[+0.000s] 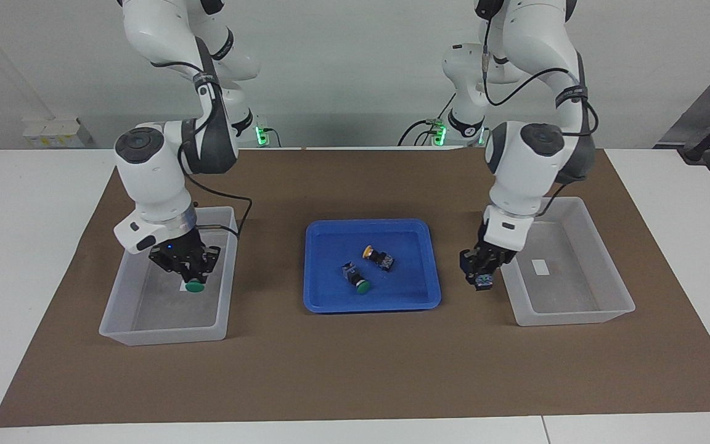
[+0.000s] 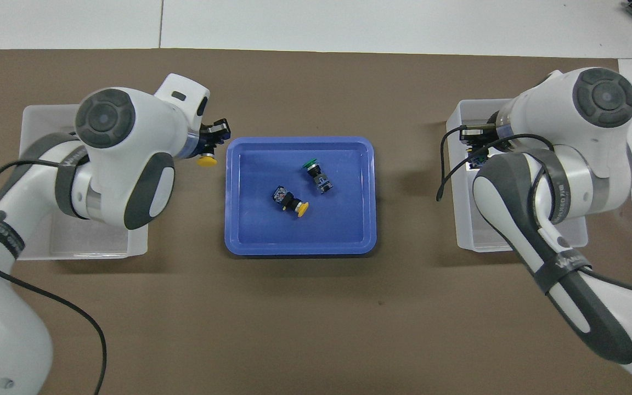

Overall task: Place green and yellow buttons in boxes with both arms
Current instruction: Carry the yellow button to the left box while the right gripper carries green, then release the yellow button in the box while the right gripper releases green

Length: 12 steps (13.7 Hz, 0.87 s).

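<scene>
**A:** What does the facing view show?

**B:** The right gripper [image 1: 187, 275] hangs over the clear box [image 1: 122, 296] at the right arm's end of the table, clamped on a button whose green cap [image 1: 195, 286] points down into the box. The left gripper [image 1: 481, 273] is in the air over the brown mat [image 1: 355, 364], between the blue tray [image 1: 330, 303] and the other clear box [image 1: 614, 308], closed around a button of which only the blue-and-black body [image 1: 484, 282] shows. Two buttons lie loose in the tray, close together: the green button [image 1: 355, 278] and, nearer to the robots, the yellow button [image 1: 378, 257].

**A:** And from overhead?

**B:** The left gripper [image 2: 210, 144] shows beside the tray's [image 2: 299, 248] edge, its held button's yellow cap [image 2: 207, 161] sticking out underneath. The right arm's wrist hides most of its gripper [image 2: 476, 148] over the box [image 2: 524, 244] at that end, and the grip can't be judged from here. In the tray the green button [image 2: 317, 175] and yellow button [image 2: 291, 201] lie on their sides.
</scene>
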{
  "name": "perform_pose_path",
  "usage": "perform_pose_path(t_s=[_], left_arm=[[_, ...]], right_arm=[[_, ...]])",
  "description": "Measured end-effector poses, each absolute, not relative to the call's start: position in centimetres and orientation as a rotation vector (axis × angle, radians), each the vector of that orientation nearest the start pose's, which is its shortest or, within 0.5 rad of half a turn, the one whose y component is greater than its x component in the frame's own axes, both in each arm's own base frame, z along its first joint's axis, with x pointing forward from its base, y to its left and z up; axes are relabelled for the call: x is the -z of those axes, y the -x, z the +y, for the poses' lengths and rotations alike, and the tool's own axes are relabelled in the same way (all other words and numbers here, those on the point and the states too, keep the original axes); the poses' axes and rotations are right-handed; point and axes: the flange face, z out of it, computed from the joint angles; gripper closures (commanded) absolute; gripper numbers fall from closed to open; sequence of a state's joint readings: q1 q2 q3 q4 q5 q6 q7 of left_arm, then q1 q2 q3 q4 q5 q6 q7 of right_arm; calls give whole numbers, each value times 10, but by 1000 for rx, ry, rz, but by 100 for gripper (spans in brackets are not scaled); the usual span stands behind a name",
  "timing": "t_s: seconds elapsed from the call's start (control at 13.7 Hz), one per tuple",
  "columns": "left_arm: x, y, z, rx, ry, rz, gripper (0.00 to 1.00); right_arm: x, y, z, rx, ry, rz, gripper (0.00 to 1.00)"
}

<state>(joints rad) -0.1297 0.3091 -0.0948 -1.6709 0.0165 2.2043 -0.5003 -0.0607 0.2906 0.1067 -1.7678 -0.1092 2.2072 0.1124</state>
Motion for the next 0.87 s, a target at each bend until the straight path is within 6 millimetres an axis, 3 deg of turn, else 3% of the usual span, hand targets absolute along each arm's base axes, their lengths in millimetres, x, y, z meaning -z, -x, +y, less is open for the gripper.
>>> perform_pose_path(t_s=[0.22, 0.44, 0.51, 0.58, 0.73, 0.8, 0.87], left_arm=[[-442, -664, -73, 317, 3167, -359, 100], [-415, -657, -21, 248, 3155, -249, 100], [-404, -653, -9, 235, 3153, -231, 100], [-392, -647, 1, 233, 3150, -216, 100], [-366, -633, 16, 251, 3146, -188, 100], [-353, -626, 25, 270, 3143, -184, 100], [-342, -621, 35, 280, 3139, -187, 100]], right_arm=[[-390, -655, -14, 266, 3181, 5, 100], [-352, -662, -33, 272, 3173, 24, 99], [-340, -664, -35, 274, 3170, 28, 68], [-332, -665, -37, 274, 3167, 31, 45], [-328, -666, -37, 274, 3166, 32, 18], [-330, -666, -37, 278, 3166, 31, 11], [-333, -667, -36, 288, 3165, 30, 9]])
